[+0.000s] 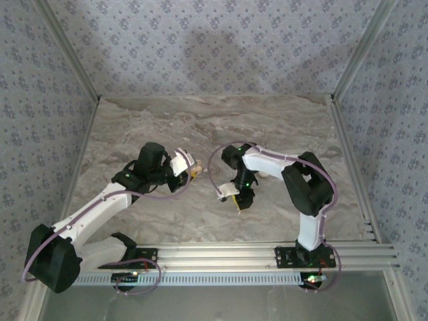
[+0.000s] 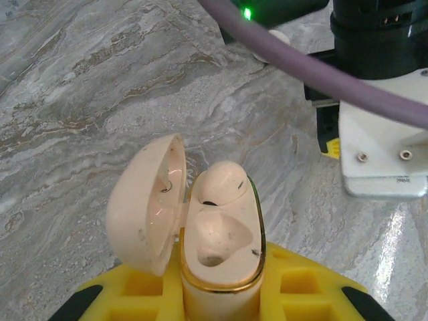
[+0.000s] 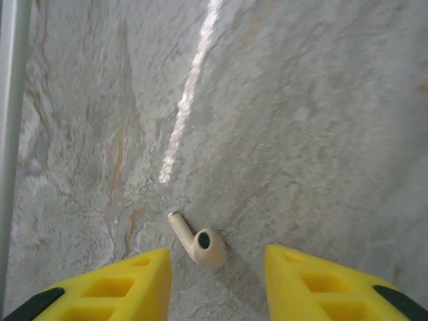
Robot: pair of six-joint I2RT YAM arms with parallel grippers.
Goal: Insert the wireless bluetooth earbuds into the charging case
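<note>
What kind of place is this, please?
Probably a robot test cell, not a home: a left arm and a right arm bolted to an aluminium rail, on a marble-look tabletop closed in by patterned walls.

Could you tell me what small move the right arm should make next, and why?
Probably lower the open right gripper and close it on the loose earbud lying on the table between its fingers; the charging case, lid open, has one seated earbud and one empty hollow.
</note>
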